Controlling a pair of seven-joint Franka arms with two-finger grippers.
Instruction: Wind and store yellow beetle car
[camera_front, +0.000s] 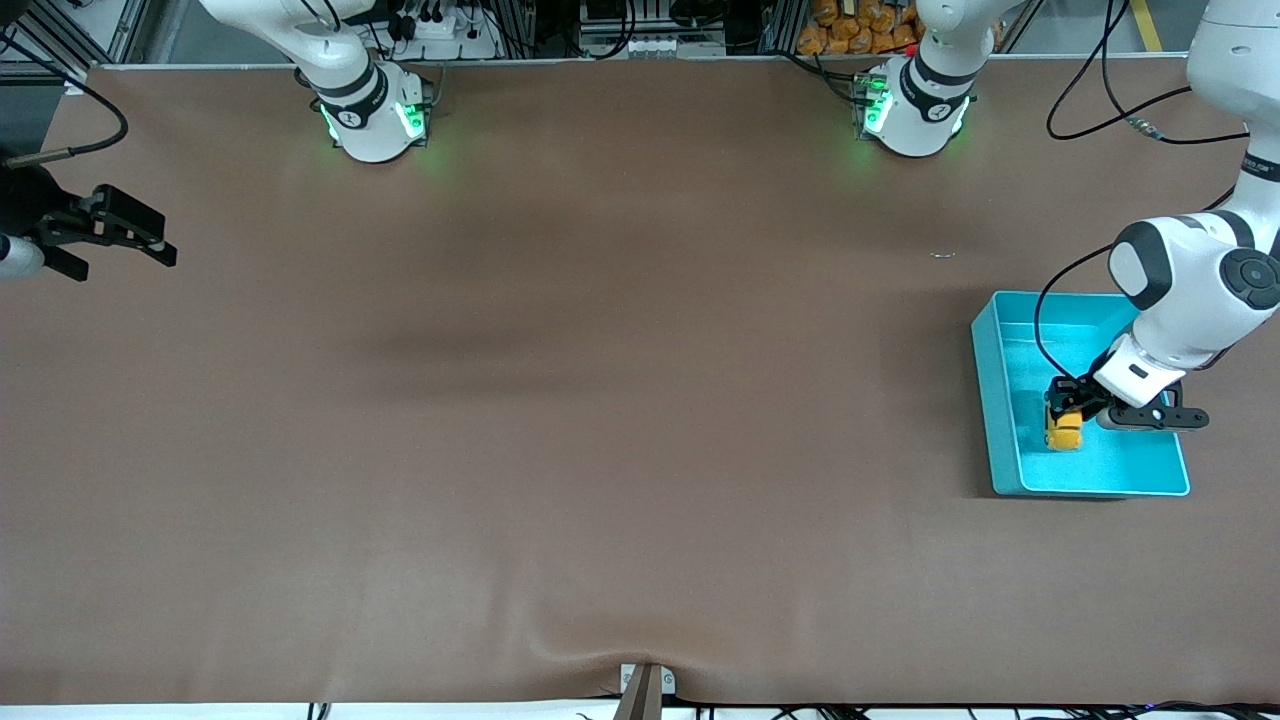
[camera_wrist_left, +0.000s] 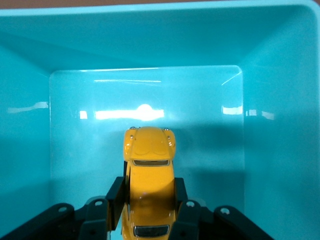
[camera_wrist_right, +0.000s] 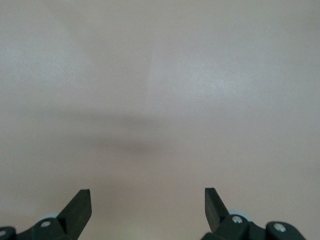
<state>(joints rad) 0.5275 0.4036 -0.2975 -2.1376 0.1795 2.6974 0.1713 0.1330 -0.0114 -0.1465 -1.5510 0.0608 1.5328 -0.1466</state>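
The table (camera_front: 560, 400) is covered in plain brown matting, slightly wrinkled at the edge nearest the front camera, where a small bracket (camera_front: 645, 685) clamps it; along the edge where the arm bases stand there are metal frames, cables (camera_front: 1110, 110) and a heap of orange items (camera_front: 860, 25); green lights glow on both bases.

A teal bin (camera_front: 1000, 400) sits toward the left arm's end of the table, open-topped and shallow, with a glossy floor that reflects the overhead light.

The left arm comes from its base, loops out past the table's end and bends back down over the bin, its wrist tipped steeply into it; the left gripper (camera_front: 1066, 405) is inside the bin, low over the floor; its fingers (camera_wrist_left: 116, 197) are clamped on the sides of the car (camera_wrist_left: 149, 175), one pad on each flank at about the doors; the car is yellow-orange with a rounded body and dark windows, its nose pointing away from the gripper along the bin floor; whether its wheels touch the floor I cannot tell.

The right arm waits, reaching out over the table's edge at its own end; the right gripper (camera_front: 115, 235) hangs above bare matting, its fingers (camera_wrist_right: 77, 210) spread wide with nothing between them; only the brown surface and a faint shadow show beneath.
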